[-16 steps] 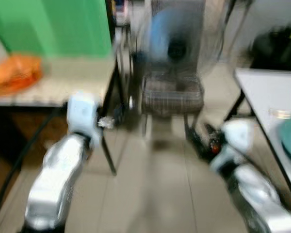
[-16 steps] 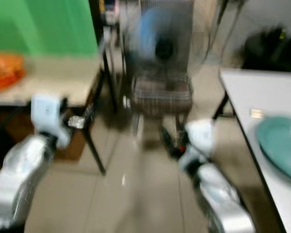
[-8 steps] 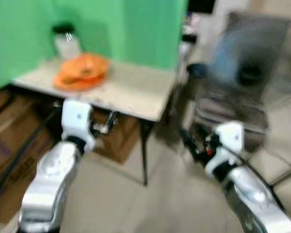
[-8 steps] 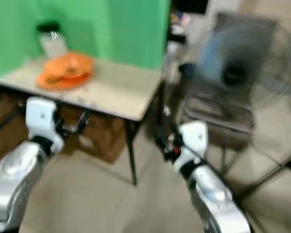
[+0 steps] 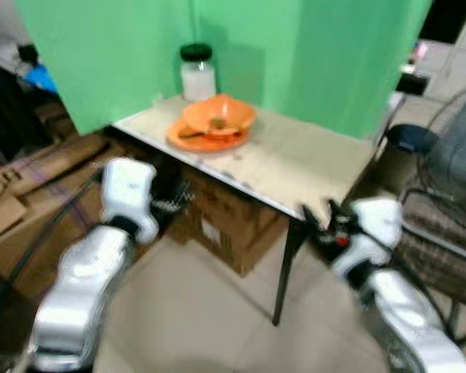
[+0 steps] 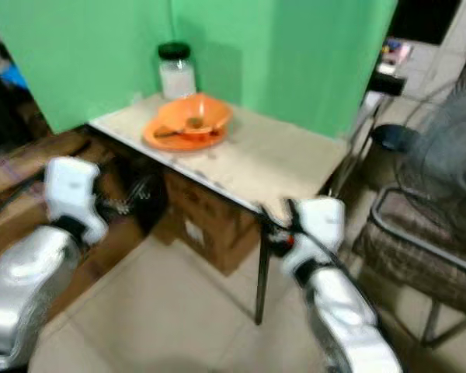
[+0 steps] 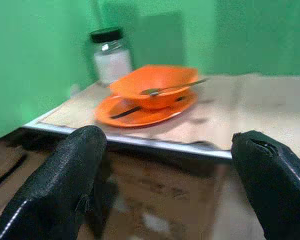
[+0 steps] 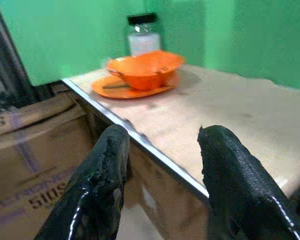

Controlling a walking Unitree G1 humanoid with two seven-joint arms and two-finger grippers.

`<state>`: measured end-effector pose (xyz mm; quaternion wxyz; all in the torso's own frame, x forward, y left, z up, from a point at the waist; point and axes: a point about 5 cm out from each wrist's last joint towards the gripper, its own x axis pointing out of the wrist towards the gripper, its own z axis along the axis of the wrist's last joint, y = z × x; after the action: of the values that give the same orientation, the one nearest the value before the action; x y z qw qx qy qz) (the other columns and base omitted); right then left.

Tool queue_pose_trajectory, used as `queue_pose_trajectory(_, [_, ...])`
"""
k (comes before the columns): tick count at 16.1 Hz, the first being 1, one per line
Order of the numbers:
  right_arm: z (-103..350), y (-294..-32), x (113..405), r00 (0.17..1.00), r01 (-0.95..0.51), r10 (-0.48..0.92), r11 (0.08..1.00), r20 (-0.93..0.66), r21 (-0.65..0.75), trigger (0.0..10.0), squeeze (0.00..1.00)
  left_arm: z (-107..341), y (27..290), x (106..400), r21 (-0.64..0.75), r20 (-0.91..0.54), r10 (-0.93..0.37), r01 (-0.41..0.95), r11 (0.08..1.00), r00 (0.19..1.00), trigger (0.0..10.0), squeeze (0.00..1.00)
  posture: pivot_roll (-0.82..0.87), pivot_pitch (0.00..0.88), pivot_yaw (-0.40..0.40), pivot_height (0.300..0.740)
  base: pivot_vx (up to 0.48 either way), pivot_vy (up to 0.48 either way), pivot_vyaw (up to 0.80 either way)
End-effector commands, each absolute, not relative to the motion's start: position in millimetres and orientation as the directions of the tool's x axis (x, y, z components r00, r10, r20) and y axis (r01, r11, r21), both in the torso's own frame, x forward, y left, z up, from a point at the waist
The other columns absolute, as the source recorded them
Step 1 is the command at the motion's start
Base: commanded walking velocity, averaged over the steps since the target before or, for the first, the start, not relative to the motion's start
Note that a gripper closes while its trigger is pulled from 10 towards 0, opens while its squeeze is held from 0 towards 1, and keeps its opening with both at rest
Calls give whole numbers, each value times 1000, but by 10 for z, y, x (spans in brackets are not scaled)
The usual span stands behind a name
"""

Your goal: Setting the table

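orange bowl [image 5: 219, 116] on plate; pincers (both) open, empty

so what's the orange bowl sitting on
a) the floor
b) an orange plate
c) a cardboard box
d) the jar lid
b) the bowl rests on the orange plate on the table, with a spoon lying in it and the jar standing behind.
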<state>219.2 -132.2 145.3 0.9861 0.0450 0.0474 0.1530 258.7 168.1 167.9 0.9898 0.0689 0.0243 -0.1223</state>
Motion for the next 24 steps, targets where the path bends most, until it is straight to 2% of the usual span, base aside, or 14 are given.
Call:
queue_pose_trajectory(1, [1455,-1382,2195,950,-297,302,953,-81,66,10000,0,1730,1589,2604,132,-43,-278,281,951,960,10000,0,53,0,41,740,326,0,0])
queue_pose_trajectory(4, [1458,-1331,2207,938,-335,337,941,-82,42,10000,0,1743,1583,2612,137,-39,-283,286,948,958,10000,0,59,0,42,740,328,0,533])
queue_pose_trajectory(14, [1550,-1375,2270,960,-276,279,956,-17,95,10000,0,1698,1581,2607,121,-41,-298,300,946,954,10000,0,58,0,39,740,327,0,0])
queue_pose_trajectory(19, [1549,-1359,2288,951,-308,310,949,-16,69,10000,0,1642,1607,2560,128,-50,-292,296,947,955,10000,0,71,0,21,740,329,0,0])
queue_pose_trajectory(24, [1540,-1312,2275,935,-351,353,935,-25,57,10000,0,1644,1604,2536,136,-45,-301,304,943,953,10000,0,74,0,20,740,327,0,761])
